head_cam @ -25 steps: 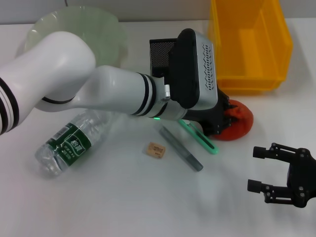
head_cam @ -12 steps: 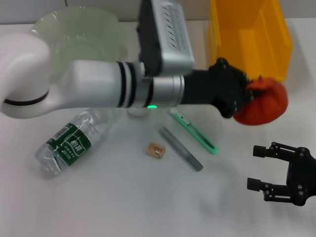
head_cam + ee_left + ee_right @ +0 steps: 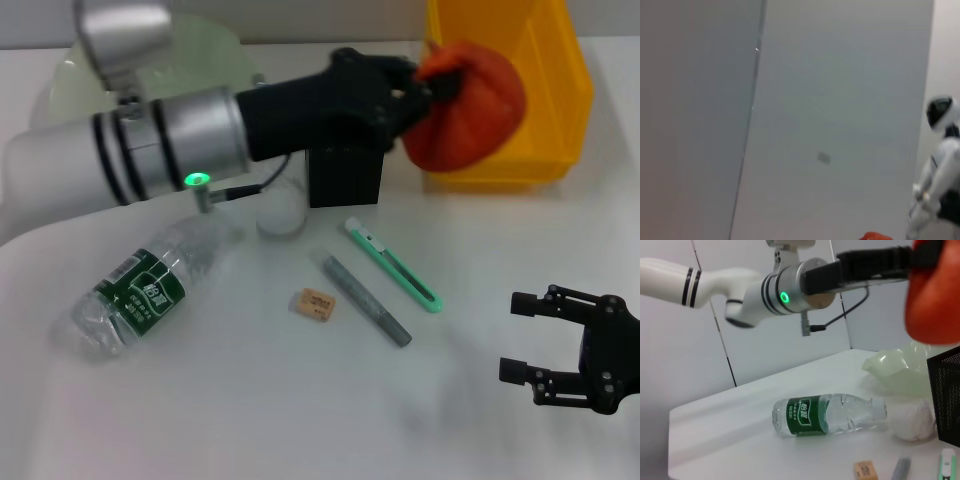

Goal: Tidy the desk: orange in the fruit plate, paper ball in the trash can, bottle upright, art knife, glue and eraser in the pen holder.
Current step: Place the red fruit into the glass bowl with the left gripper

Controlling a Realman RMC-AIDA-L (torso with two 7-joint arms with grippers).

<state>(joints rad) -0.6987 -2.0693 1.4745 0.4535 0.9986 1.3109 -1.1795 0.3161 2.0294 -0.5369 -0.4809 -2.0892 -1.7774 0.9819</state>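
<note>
Orange (image 3: 467, 95) gripped in left claw (image 3: 425, 88), partly hiding yellow bin (image 3: 560, 100); right claw (image 3: 527, 337) spread, idle.

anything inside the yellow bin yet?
The yellow bin shows only bare floor in its right part. The orange, held by the left claw, hangs in front of its left side and hides what lies there.

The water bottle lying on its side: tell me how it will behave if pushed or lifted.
The water bottle lies flat on the table, and its round body would probably roll if nudged sideways. It looks clear and mostly empty, so likely light. The thin plastic may dent under a firm squeeze.
</note>
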